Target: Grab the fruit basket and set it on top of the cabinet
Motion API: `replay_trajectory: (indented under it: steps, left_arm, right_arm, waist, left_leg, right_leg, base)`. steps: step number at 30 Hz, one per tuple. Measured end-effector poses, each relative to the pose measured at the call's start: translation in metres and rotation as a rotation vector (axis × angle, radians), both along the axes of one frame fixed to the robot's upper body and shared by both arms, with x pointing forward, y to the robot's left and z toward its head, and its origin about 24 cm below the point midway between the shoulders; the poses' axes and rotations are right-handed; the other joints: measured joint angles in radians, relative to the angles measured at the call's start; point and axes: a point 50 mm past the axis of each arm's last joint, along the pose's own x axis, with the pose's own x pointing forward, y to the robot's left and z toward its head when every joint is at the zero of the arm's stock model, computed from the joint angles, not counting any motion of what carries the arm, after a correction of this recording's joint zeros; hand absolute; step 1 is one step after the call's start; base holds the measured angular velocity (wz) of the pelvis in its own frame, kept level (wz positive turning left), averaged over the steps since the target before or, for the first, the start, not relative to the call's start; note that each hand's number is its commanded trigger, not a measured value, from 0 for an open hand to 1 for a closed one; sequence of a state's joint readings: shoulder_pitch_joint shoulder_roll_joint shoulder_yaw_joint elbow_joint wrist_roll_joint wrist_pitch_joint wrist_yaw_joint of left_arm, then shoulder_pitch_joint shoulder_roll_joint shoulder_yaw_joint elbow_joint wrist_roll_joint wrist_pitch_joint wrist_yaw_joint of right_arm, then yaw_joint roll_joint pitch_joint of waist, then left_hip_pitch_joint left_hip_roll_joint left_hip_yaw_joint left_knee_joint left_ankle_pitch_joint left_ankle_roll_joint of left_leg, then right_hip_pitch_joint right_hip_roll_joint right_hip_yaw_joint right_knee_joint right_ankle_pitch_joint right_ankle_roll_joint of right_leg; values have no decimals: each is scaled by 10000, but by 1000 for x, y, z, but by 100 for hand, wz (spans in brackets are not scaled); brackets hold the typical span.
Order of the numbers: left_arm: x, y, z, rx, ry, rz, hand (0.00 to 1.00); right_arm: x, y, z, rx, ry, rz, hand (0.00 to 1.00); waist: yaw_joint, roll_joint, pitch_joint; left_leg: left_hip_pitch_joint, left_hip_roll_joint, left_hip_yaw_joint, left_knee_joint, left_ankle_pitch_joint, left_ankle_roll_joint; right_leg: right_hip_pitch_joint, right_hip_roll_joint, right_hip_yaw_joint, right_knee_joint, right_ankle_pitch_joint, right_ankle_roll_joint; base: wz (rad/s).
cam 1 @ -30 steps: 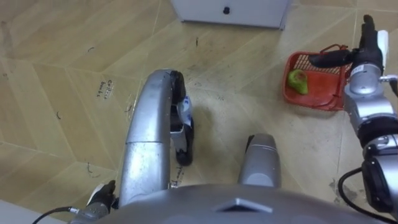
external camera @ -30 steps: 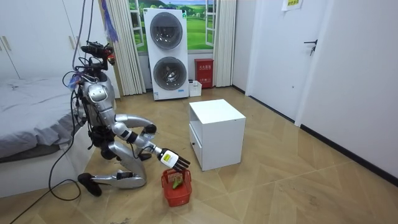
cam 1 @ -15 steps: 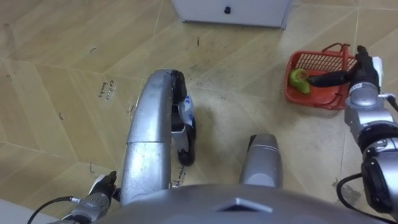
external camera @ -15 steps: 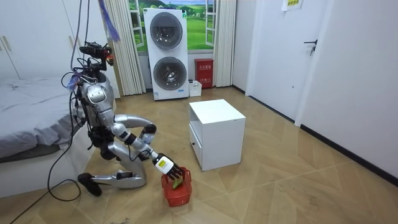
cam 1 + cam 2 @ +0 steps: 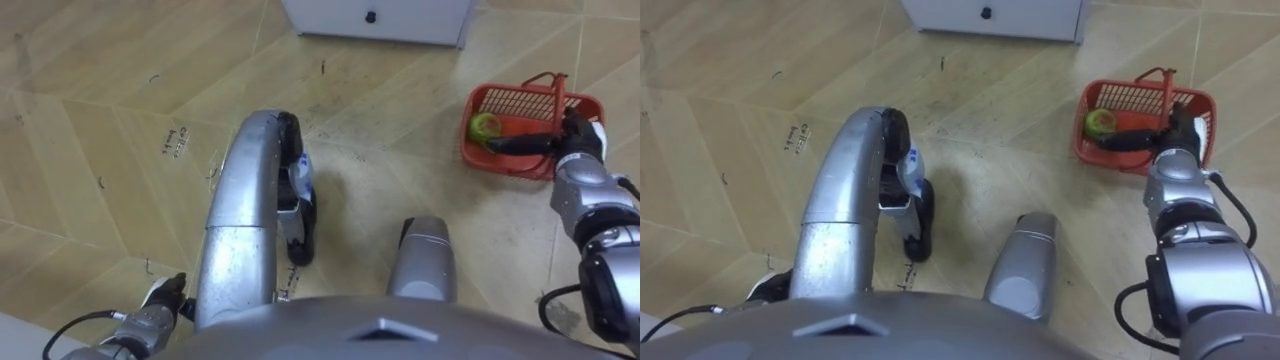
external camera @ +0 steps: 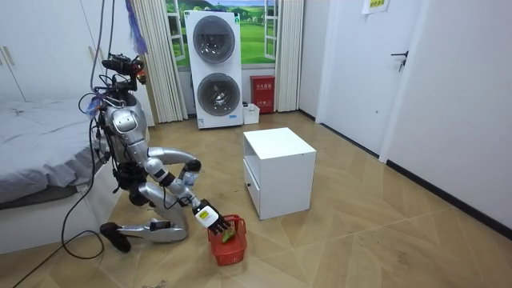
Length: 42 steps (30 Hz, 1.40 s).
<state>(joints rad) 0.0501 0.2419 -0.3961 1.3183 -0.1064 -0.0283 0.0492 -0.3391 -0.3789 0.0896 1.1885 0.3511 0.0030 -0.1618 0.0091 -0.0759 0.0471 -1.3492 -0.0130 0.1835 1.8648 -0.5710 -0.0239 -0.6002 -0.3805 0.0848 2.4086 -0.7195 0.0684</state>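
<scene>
Lowered since before, right robot hand (image 5: 572, 140) reaches straight-fingered into the red plastic mesh fruit basket (image 5: 508, 100), holding nothing.

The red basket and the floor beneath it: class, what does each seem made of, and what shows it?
Basket: probably moulded plastic, matt red; its walls are a fine open lattice.
Floor: wood or wood-look planks, slightly glossy; grain and angled plank seams show.
</scene>
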Motion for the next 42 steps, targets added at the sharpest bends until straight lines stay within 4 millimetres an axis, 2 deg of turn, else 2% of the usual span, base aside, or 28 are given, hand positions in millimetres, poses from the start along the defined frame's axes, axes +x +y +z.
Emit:
replay_trajectory:
  steps: [2, 3, 4, 10, 16, 26, 32, 35, 42]
  left_arm:
    - [0, 0, 0, -33, 7, 5, 0]
    - [0, 0, 0, -57, -3, 39, 0]
    - [0, 0, 0, -120, -11, 132, 0]
    - [3, 0, 0, -364, -58, 293, 0]
    - [9, -1, 1, -559, -121, 219, 0]
    - [18, -2, 2, -731, -275, 137, 0]
    - [18, -2, 2, -741, -285, 131, 0]
    - [18, -2, 2, -740, -282, 130, 0]
    - [23, -2, 3, -755, -414, 182, 0]
  right_arm:
    - [-1, 0, -1, 160, 26, 39, 4]
    - [-2, 0, -2, 273, 72, 33, 36]
    - [-3, 0, -3, 434, 62, -2, 100]
    - [-5, 1, -5, 1179, -72, -182, 100]
    - [-8, 3, -8, 1813, -127, -346, 100]
    - [-8, 2, -8, 2465, -400, -620, 100]
    - [-8, 1, -8, 2468, -360, -576, 100]
    - [-10, 1, -9, 2441, -252, -575, 100]
    - [-10, 4, -10, 2444, -92, -288, 100]
  waist:
    - [15, -7, 3]
    - [43, -3, 2]
    - [67, 8, -3]
    - [307, 74, -33]
    - [553, 22, 30]
    - [626, 20, 33]
    - [656, 14, 37]
    - [656, 15, 37]
    - [756, 3, 56]
  left_leg:
    - [0, -1, 1, 9, 0, 0]
    - [-10, -4, 2, 19, 0, 0]
    - [-23, -6, 2, 31, 0, 0]
    - [-31, -7, -43, 95, -5, 11]
    - [-57, -5, -52, 102, -3, 6]
    - [-142, -4, -50, 110, 21, 22]
    - [-147, -52, -49, 148, 38, 29]
    - [-161, -164, -66, 166, 51, 17]
    - [-79, -167, -151, 182, 89, 40]
  right_leg:
    - [-7, 3, 25, 3, -1, 0]
    - [-1, 3, 24, 3, -1, 0]
    - [-1, 5, 27, 6, -1, 0]
    - [5, 111, -15, 18, -19, 35]
    - [14, 142, -48, 64, -20, 36]
    - [-126, 129, -31, 125, -20, 37]
    - [-54, 141, -23, 131, -22, 37]
    - [-2, 101, -32, 135, -22, 37]
    - [107, 164, -66, 125, -21, 38]
  base:
    - [0]
    - [0]
    - [0]
    - [0]
    - [0]
    - [0]
    - [0]
    - [4]
    - [0]
